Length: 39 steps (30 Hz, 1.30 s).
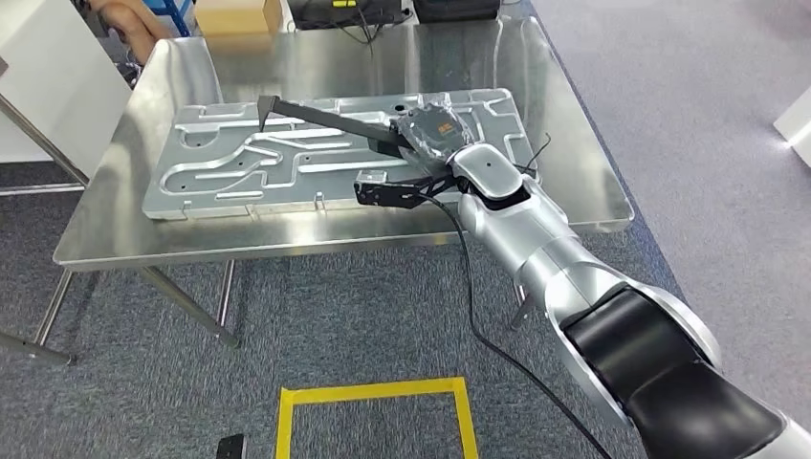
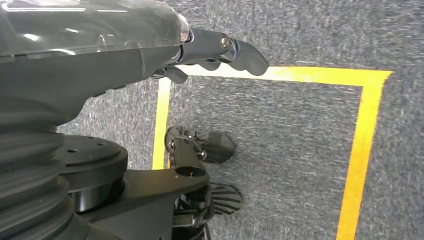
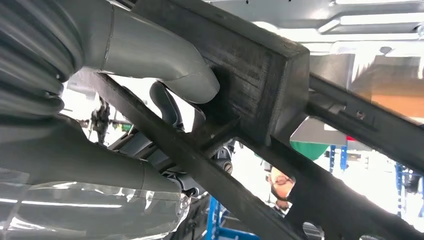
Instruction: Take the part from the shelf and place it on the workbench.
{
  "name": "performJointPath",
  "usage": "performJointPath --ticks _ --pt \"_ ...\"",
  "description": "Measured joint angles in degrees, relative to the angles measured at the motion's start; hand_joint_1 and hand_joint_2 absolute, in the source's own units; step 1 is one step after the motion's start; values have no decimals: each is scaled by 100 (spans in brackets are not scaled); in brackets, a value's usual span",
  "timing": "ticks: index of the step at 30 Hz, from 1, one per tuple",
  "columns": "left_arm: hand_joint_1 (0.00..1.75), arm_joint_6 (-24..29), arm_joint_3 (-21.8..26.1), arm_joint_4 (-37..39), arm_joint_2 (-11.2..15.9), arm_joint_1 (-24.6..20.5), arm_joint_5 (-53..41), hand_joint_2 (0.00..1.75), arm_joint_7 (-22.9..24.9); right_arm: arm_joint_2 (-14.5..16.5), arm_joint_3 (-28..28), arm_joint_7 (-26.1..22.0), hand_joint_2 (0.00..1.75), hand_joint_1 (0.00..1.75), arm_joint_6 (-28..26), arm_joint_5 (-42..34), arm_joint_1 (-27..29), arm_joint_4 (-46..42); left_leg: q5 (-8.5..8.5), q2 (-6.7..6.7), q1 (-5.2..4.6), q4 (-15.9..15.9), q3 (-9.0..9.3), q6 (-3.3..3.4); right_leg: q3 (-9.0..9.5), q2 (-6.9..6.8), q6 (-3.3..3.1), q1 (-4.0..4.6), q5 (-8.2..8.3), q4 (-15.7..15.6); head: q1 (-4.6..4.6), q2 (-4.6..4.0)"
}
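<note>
One black part point(image 1: 335, 120), a branched frame of flat bars, is held by the right hand point(image 1: 435, 134) above the workbench point(image 1: 574, 182). In the head view the part's long bar reaches from the hand toward the bench's far left, ending in a short bent tip over the far left area of the stamped metal panel point(image 1: 239, 172). Whether the part touches the panel cannot be told.

Right wrist view: the part point(image 3: 260, 85) passes directly across the hand. The thick grey thumb point(image 3: 165, 65) presses against the block where the bars join; a darker finger point(image 3: 167, 107) curls in behind the same block from the other side. Fingers are clamped on the part at the junction, with bars running out on both sides of the grip.

Panel lies flat at the middle of the bench, its long side parallel to the near edge. A cardboard box point(image 1: 239, 14) sits at the far edge.

Left hand point(image 2: 220, 52): hangs over grey carpet point(image 2: 280, 130) marked with yellow tape point(image 2: 365, 125). Fingers wide open, holding nothing.
</note>
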Motion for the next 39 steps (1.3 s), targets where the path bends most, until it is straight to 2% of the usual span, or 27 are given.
performJointPath --ticks 1,3,4,5,6,7,8,9,10,14,16,18,19,20,21,23,24,26,28,30,31,33,34,35,36,38,39 --pt "0 -1 0 0 0 -2 1 175 -1 11 1 -5 175 175 86 -24 -19 -3 -138 4 11 303 -154 -24 32 0 -27 -2 -18 -11 0 0" --pt "0 -3 -1 0 1 -2 3 175 1 30 1 -19 175 175 249 -88 -43 -4 -376 5 25 1046 -575 -52 92 5 -53 5 -70 -10 0 0" --pt "0 -3 0 0 2 6 4 175 1 34 1 -22 175 175 299 -110 -46 -5 -370 5 30 1261 -727 -59 130 9 -53 8 -102 -7 0 0" --pt "0 -3 0 0 2 16 5 175 2 35 1 -24 175 175 326 -121 -50 -7 -239 5 34 1272 -790 -62 175 12 -47 9 -139 -3 0 0" --pt "0 -3 1 0 2 23 6 175 2 35 1 -23 175 175 330 -122 -60 -14 -9 6 37 1057 -748 -57 225 14 -36 9 -178 3 0 0" --pt "0 -3 1 0 2 28 5 175 1 35 1 -22 175 175 327 -120 -75 -30 273 9 40 671 -631 -41 275 16 -21 8 -219 6 0 0" --pt "0 -3 1 0 2 29 3 175 1 35 1 -22 175 175 318 -118 -101 -52 476 10 36 321 -491 -21 313 18 -2 16 -254 8 0 0" --pt "0 -4 1 0 2 27 -1 175 1 35 1 -21 175 175 305 -113 -128 -78 587 9 24 27 -369 4 334 24 20 23 -279 11 0 0" --pt "0 -6 0 0 2 25 -5 175 3 33 1 -21 175 175 286 -108 -149 -112 607 8 12 -148 -293 30 337 29 45 28 -293 10 -1 0" --pt "0 -11 -3 0 2 20 -21 175 20 12 2 -3 175 175 222 -32 -170 -258 519 2 18 -297 -206 137 305 25 156 27 -378 72 2 0" --pt "0 -11 -6 0 -1 7 -34 175 28 -10 2 5 175 175 196 2 -179 -315 507 6 31 -337 -153 202 82 17 193 20 -623 547 2 0" --pt "0 -11 -7 0 -2 -6 -44 175 37 -30 3 11 175 175 179 16 -164 -327 473 5 23 -336 -116 246 -348 14 213 19 -905 1336 2 0" --pt "0 -10 -7 0 -2 -8 -44 175 41 -39 4 11 175 175 179 23 -145 -327 451 -1 20 -331 -94 257 -524 13 218 17 -937 1605 2 0" --pt "0 -10 -7 0 -2 -6 -44 175 44 -46 7 11 175 175 179 28 -129 -327 426 -11 19 -323 -69 260 -614 12 215 16 -857 1678 2 0" --pt "0 -9 -8 0 -3 -4 -46 175 47 -53 9 13 175 175 179 32 -123 -331 395 -25 17 -311 -39 255 -584 11 200 17 -648 1491 2 0" --pt "0 -10 -10 1 -9 -1 -53 175 53 -64 12 22 175 175 183 39 -143 -351 328 -46 3 -284 16 233 -320 10 140 34 -146 740 2 0" --pt "0 -10 -11 3 -14 -4 -58 175 58 -71 13 27 175 175 195 47 -166 -362 299 -51 -13 -269 29 215 -184 9 108 48 13 388 2 0" --pt "0 -11 -14 8 -22 -15 -69 175 74 -81 15 33 175 175 258 69 -212 -380 264 -51 -33 -261 28 174 -70 9 68 75 58 96 2 0" --pt "0 -15 -17 9 -22 -31 -88 175 95 -93 20 41 175 175 366 106 -261 -393 233 -41 -34 -266 26 124 -51 12 39 58 31 39 2 0" --pt "0 -17 -20 9 -26 -39 -107 175 108 -106 30 54 175 175 447 151 -331 -398 90 -22 -32 -83 -45 64 -11 12 -8 20 27 -11 2 0" --pt "0 -16 -21 9 -27 -43 -110 175 110 -107 36 60 175 175 468 170 -370 -399 -52 -12 -23 172 -159 38 11 10 -31 7 22 -28 2 0" --pt "0 -16 -22 10 -31 -47 -112 175 114 -112 46 76 175 175 492 188 -424 -392 -373 -5 7 940 -528 -6 42 10 -56 9 -5 -29 2 0" --pt "0 -16 -22 10 -31 -45 -112 175 115 -116 49 85 175 175 495 192 -432 -384 -447 -3 24 1254 -699 -26 61 11 -58 9 -22 -25 2 0" --pt "0 -16 -22 10 -30 -42 -112 175 116 -120 50 92 175 175 495 198 -434 -373 -413 -2 38 1395 -797 -43 84 14 -54 8 -42 -20 2 0" --pt "0 -16 -22 10 -29 -42 -113 175 117 -124 52 98 175 175 493 210 -438 -363 -252 0 52 1292 -784 -55 110 18 -43 4 -67 -10 2 0" --pt "0 -16 -22 10 -28 -47 -114 175 117 -132 54 110 175 175 485 246 -469 -348 238 7 77 595 -532 -64 168 26 -10 -7 -127 17 2 0" --pt "0 -16 -22 10 -29 -49 -115 175 117 -134 54 117 175 175 480 262 -490 -342 411 10 84 254 -393 -62 190 29 9 -10 -154 28 2 0"
